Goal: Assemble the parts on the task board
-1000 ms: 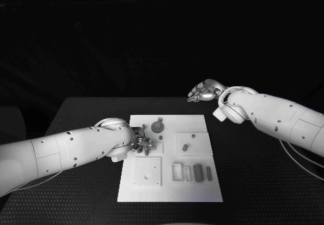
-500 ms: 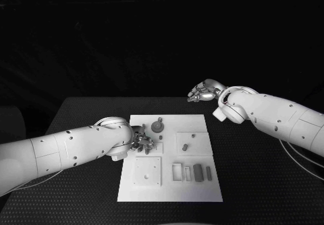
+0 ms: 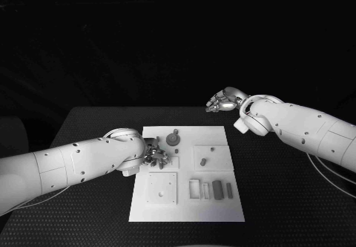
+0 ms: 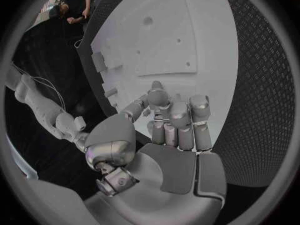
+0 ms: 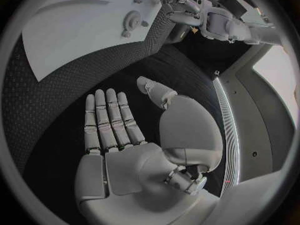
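Right now my left hand [image 3: 156,157] hovers curled over the white board [image 3: 187,206], grip unclear; my right hand [image 3: 225,100] hangs open, well apart.

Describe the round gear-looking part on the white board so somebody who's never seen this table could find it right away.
Start at the white task board in the middle of the black table and look along its far edge, near the left half. The round part lies there, just beyond the left hand. It is the one disc-shaped piece; its neighbours are small pegs and, nearer the robot, long rectangular blocks.
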Action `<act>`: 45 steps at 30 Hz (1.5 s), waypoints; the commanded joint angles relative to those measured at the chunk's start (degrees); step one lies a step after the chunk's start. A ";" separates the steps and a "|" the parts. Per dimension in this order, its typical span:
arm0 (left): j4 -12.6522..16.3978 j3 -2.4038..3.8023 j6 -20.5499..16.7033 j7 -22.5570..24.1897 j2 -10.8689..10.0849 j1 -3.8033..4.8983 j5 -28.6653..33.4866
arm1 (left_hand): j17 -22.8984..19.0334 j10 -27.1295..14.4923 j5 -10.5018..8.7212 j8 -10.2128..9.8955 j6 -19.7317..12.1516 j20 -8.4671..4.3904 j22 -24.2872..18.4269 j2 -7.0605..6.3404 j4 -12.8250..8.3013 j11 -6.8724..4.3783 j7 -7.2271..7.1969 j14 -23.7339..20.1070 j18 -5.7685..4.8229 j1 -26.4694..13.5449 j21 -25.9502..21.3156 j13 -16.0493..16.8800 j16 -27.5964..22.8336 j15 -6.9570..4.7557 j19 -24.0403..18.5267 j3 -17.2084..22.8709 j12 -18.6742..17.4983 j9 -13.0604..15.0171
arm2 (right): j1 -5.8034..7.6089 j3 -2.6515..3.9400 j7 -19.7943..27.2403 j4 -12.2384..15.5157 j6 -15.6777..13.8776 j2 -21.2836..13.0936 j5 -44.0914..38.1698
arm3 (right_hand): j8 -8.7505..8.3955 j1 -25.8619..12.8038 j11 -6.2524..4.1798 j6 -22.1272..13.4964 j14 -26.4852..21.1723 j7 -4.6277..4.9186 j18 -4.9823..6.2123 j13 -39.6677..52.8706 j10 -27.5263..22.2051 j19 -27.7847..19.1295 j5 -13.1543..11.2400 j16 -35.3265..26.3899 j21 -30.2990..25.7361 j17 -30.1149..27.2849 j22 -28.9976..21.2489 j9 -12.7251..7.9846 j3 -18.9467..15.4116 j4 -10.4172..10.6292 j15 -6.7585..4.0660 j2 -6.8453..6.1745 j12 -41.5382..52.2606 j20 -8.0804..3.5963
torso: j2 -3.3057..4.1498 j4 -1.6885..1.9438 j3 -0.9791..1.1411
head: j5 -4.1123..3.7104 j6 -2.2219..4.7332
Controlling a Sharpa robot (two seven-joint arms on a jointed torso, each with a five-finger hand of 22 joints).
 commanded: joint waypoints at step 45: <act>0.04 0.01 1.99 0.46 0.08 0.17 -1.63 | 0.04 0.28 11.18 0.18 0.82 -6.29 0.41 8.28 -3.93 -0.09 -0.10 -0.01 0.14 3.33 0.15 -0.53 0.25 -0.19 0.15 1.87 0.52 0.75 | -0.03 0.01 0.29 0.28 0.91 -0.10 -0.37 | 0.34 0.13 0.09 -0.42 -0.36 -0.10 -0.54 -0.06 -0.02 -0.53 0.13 0.18 -0.34 -0.06 0.17 -0.13 0.06 -0.36 0.02 0.23 -0.31 0.00 | 0.01 0.05 -0.06 | 0.03 -0.25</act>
